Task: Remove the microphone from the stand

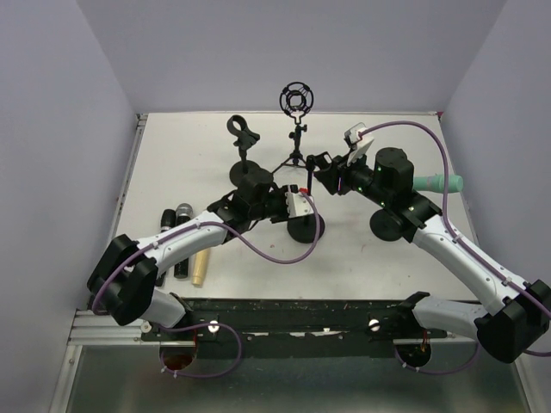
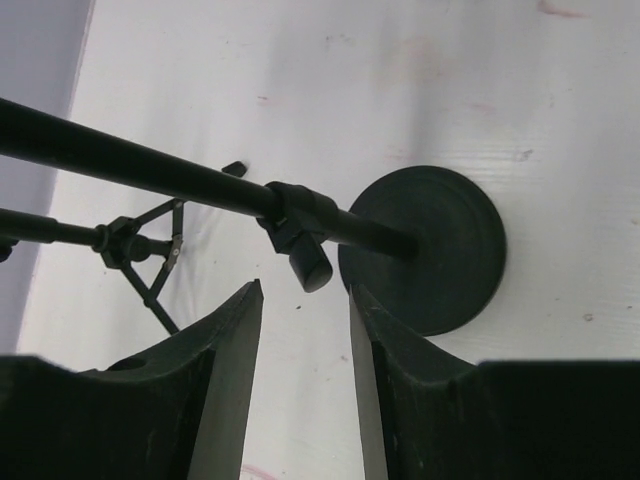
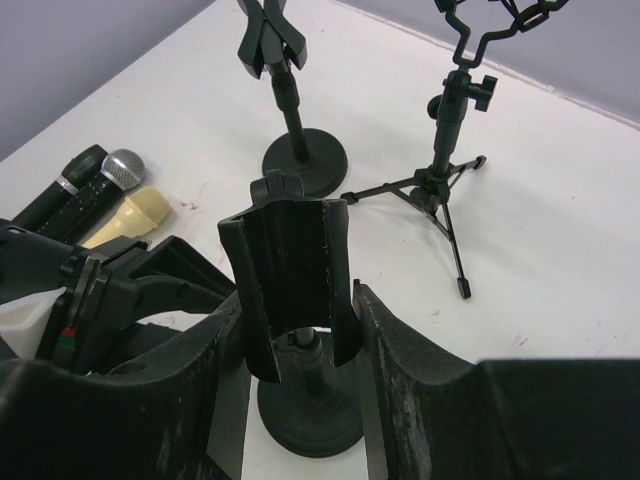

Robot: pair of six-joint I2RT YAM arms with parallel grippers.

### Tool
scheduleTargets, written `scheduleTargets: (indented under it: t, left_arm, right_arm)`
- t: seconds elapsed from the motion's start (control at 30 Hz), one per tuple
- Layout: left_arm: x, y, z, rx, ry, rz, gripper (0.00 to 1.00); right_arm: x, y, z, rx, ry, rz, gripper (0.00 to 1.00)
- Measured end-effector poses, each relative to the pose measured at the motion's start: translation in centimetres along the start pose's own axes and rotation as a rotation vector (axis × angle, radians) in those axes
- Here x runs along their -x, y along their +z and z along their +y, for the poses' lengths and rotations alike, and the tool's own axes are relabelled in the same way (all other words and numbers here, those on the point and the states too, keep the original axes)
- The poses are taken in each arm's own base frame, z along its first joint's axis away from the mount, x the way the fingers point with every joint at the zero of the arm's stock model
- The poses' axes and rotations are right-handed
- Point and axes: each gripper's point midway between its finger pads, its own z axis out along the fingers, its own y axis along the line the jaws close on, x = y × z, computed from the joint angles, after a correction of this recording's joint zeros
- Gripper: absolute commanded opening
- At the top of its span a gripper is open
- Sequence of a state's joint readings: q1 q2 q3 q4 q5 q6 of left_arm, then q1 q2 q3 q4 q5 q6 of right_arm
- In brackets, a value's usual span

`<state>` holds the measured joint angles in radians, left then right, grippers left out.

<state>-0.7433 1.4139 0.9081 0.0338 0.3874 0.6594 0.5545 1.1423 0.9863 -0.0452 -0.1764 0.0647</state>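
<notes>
A black stand with a round base [image 1: 303, 230] rises mid-table. Its U-shaped clip [image 3: 290, 265] is empty, and my right gripper [image 3: 300, 295] is shut on that clip from both sides. In the top view my right gripper [image 1: 321, 175] sits just above the stand. My left gripper [image 2: 305, 300] is open with only table between its fingers, close beside the stand's pole [image 2: 150, 165], clamp knob [image 2: 308, 262] and base [image 2: 430, 245]. In the top view my left gripper [image 1: 297, 205] is at the pole's left. Microphones [image 1: 176, 225] lie flat at the table's left, one with a grey mesh head [image 3: 122, 168] and a beige one [image 3: 135, 215].
A second clip stand [image 1: 244, 146] and a tripod stand with a shock mount [image 1: 297, 107] are at the back. Another round base [image 1: 387, 225] sits under my right arm, with a teal object [image 1: 441, 182] at the right edge. A purple cable loops near the stand base.
</notes>
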Motion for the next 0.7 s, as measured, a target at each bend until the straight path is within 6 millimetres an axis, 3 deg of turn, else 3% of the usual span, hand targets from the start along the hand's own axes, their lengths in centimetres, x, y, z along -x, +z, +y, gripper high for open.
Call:
scheduleTargets:
  t: [0.17, 0.47, 0.7]
  left_arm:
    - [-0.73, 0.28, 0.83, 0.037, 0.021, 0.030, 0.41]
    - [-0.33, 0.72, 1.28, 0.044, 0.028, 0.030, 0.39]
    - [0.00, 0.89, 0.87, 0.030, 0.032, 0.025, 0.27]
  right_arm:
    - [0.00, 0.00, 0.00, 0.000, 0.000, 0.000, 0.25]
    - [-0.04, 0.00, -0.11, -0.004, 0.000, 0.002, 0.24]
    - [-0.03, -0.01, -0.22, -0.007, 0.001, 0.001, 0.24]
